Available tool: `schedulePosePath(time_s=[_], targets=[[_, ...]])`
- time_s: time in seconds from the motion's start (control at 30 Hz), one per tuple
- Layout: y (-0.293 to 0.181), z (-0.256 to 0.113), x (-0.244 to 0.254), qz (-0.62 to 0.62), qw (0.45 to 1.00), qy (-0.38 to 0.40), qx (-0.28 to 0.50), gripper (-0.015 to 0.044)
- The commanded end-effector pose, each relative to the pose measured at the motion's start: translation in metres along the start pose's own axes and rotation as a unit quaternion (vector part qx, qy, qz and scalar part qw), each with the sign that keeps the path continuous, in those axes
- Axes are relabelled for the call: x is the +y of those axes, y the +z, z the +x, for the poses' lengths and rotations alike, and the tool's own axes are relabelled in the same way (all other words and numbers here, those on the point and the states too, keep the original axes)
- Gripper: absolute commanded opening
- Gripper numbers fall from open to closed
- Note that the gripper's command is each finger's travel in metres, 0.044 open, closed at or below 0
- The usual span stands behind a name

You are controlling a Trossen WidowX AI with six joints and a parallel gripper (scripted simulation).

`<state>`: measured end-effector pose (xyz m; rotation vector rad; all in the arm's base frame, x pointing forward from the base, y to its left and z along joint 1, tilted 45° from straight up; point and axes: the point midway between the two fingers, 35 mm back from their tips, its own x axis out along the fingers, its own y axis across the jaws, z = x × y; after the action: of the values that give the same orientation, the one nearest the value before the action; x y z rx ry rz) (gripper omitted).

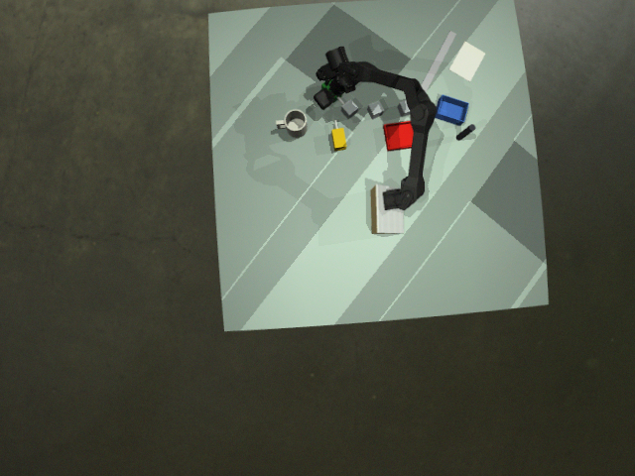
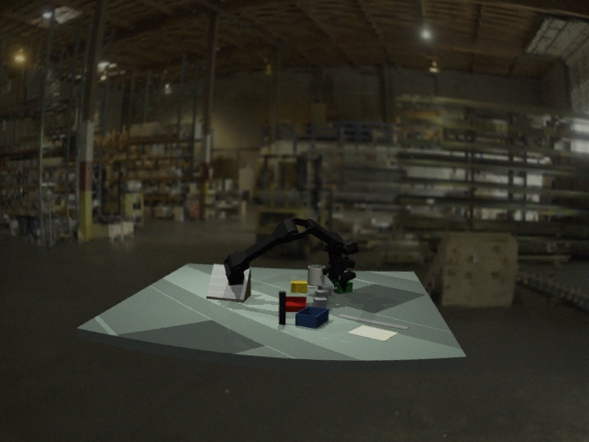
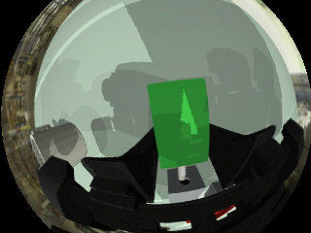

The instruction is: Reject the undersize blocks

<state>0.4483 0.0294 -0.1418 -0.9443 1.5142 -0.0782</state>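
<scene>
My gripper (image 1: pixel 326 93) (image 2: pixel 341 280) (image 3: pixel 177 126) is shut on the green GO gauge (image 1: pixel 324 87) (image 2: pixel 340 289) (image 3: pixel 179 118), a green block with a pale pin (image 3: pixel 182 172) at its near end. It holds the gauge low over the table, just left of the row of steel blocks. Three grey steel blocks (image 1: pixel 350 107) (image 1: pixel 375 109) (image 1: pixel 404 107) stand in a row; the right one is partly hidden by my arm. Two of them show in the side view (image 2: pixel 319 301) (image 2: pixel 324 291). The red reject tray (image 1: pixel 399 135) (image 2: pixel 295 303) lies in front of the row, with nothing visible in it.
A grey mug (image 1: pixel 296 123) (image 2: pixel 315 274) and a yellow box (image 1: pixel 338 138) (image 2: pixel 298 286) stand left of the tray. A blue bin (image 1: pixel 451 109) (image 2: pixel 311 317), a black cylinder (image 1: pixel 465 131) (image 2: pixel 282 308), a white sheet (image 1: pixel 466 59) and a grey strip (image 1: pixel 439 61) are to the right.
</scene>
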Motion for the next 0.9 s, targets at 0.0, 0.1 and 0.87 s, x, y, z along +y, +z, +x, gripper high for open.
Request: schedulePosePath(time_s=[0.0,0.1,0.87], targets=[[0.0031,-0.0060,-0.0057,0.002,1.000,-0.003,-0.006,0.0000],[0.0032,-0.0061,-0.0058,0.002,1.000,-0.003,-0.006,0.0000],[0.0053,-0.0077,-0.0073,0.002,1.000,-0.003,-0.006,0.0000]])
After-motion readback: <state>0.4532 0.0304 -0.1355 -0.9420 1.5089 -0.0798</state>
